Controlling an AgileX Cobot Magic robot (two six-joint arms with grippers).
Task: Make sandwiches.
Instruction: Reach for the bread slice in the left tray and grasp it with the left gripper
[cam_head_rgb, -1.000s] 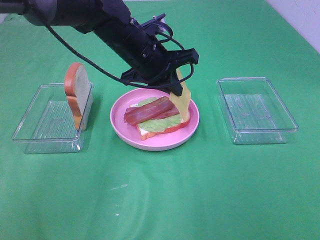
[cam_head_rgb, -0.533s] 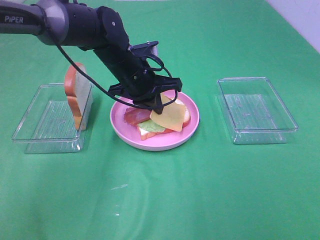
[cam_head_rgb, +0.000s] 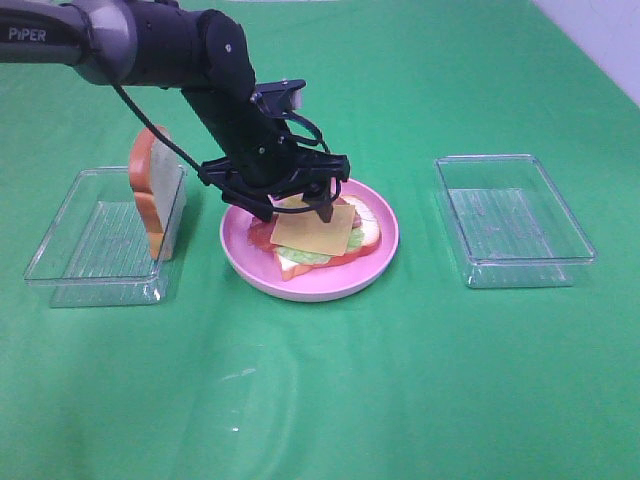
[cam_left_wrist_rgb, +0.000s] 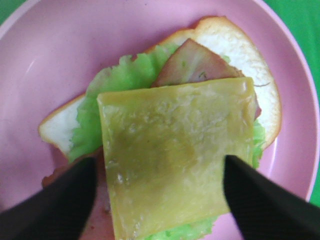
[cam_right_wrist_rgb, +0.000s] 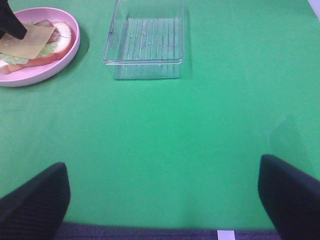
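Observation:
On the pink plate (cam_head_rgb: 300, 285) lies an open sandwich: a bread slice (cam_left_wrist_rgb: 225, 40), lettuce (cam_left_wrist_rgb: 120, 80), bacon (cam_left_wrist_rgb: 195, 62), and the yellow cheese square (cam_head_rgb: 312, 230) flat on top. My left gripper (cam_head_rgb: 295, 207) hovers just over the cheese (cam_left_wrist_rgb: 175, 155) and is open, with a dark finger on either side and neither one gripping it. A second bread slice (cam_head_rgb: 152, 190) stands on edge against the left tray's right wall. In the right wrist view my right gripper (cam_right_wrist_rgb: 162, 200) is open and empty over bare green cloth, far from the plate (cam_right_wrist_rgb: 30, 80).
A clear plastic tray (cam_head_rgb: 90, 240) sits left of the plate. Another clear tray (cam_head_rgb: 510, 220) sits to the right and holds nothing (cam_right_wrist_rgb: 145, 40). Green cloth covers the table, and the left arm's cable loops above the plate.
My left gripper lowered the cheese from a hanging tilt onto the bacon and lettuce, then opened and let it go. The right arm has not moved.

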